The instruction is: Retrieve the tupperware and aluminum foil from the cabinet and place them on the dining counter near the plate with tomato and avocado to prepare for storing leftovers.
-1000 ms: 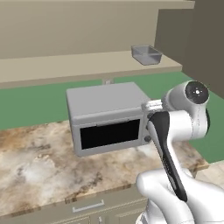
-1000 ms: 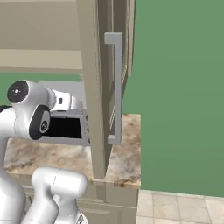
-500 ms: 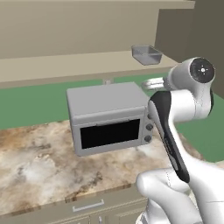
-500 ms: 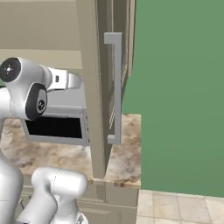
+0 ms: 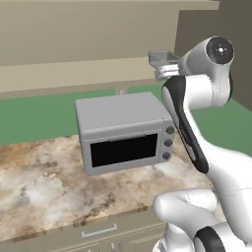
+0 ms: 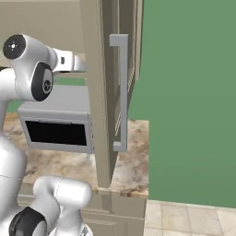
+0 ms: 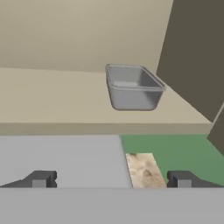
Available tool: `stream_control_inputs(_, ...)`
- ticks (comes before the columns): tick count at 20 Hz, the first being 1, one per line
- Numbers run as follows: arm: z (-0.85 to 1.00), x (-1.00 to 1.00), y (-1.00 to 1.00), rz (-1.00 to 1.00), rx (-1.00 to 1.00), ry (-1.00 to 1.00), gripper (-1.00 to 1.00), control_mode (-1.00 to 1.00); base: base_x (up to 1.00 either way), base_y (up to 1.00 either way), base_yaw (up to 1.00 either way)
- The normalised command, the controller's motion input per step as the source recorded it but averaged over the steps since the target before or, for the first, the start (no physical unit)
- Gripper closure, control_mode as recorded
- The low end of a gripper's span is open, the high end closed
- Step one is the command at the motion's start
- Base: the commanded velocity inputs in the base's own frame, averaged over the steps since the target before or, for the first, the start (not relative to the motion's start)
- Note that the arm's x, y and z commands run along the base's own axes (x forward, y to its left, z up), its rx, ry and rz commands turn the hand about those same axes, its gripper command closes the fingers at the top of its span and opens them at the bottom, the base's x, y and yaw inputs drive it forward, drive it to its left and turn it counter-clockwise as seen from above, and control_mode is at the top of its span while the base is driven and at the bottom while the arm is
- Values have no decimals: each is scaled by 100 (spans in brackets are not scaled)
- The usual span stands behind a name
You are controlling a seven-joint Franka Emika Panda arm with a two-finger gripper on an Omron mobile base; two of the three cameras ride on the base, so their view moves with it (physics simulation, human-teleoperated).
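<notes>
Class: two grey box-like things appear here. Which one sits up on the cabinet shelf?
The tupperware: small, shallow, open-topped and rimmed, on the pale cabinet shelf. The oven is far bigger, has a black window, and stands on the marbled counter below.

- A big grey oven [image 5: 123, 130] with a black window sits on the marbled counter [image 5: 44, 187].
- Green wall [image 6: 189, 92] behind.

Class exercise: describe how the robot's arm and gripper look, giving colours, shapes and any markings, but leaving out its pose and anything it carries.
The arm is glossy white with rounded, bulbous link shells, a black band along one link and dark circular joint caps with a small centre mark. The gripper has two small, blocky dark grey finger tips with lighter grey pads. No cables or lettering can be seen.
</notes>
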Motion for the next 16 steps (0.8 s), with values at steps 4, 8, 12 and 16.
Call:
stream_control_inputs(4,19,60,0,0,0,0,-100,-100,0,0,0)
stream_control_inputs(8,15,59,0,0,0,0,-100,-100,0,0,0)
stream_control_inputs(12,3,63,0,0,0,0,-100,-100,0,0,0)
stream_control_inputs(16,0,64,0,0,0,2,-100,-100,0,0,0)
